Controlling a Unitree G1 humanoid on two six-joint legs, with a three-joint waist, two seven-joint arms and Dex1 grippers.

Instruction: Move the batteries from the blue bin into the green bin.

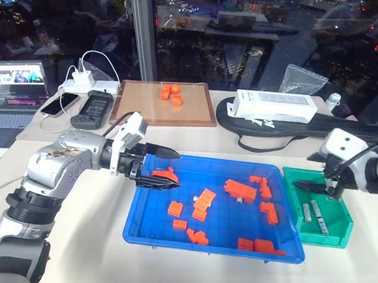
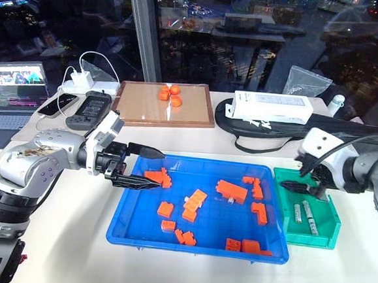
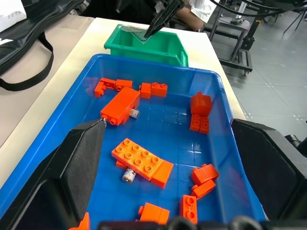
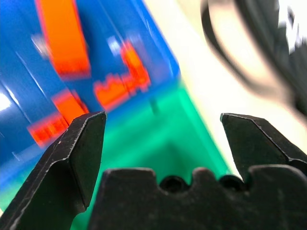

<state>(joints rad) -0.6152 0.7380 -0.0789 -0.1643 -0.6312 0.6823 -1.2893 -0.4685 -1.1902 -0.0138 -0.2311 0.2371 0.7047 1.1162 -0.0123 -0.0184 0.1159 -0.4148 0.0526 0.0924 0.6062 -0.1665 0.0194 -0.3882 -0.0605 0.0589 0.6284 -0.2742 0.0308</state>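
The blue bin point(image 1: 213, 248) sits in the middle of the table and holds several orange blocks point(image 1: 240, 190). One battery point(image 3: 129, 175) pokes out from under an orange block in it. Another battery point(image 3: 135, 113) lies at the end of a long block. My left gripper point(image 1: 173, 170) hangs open and empty over the bin's left end. To the right stands the green bin point(image 1: 325, 241) with three batteries point(image 1: 313, 214) lying inside. Above its far end my right gripper point(image 1: 320, 186) is open, nothing between its fingers point(image 4: 81, 153).
A brown wooden tray point(image 1: 139, 105) with orange fruits stands behind the blue bin. A white box point(image 1: 273, 107) lies on a black bag point(image 1: 288, 129) at the back right. Laptop point(image 1: 13, 91), phones and a power strip point(image 1: 89, 84) crowd the back left.
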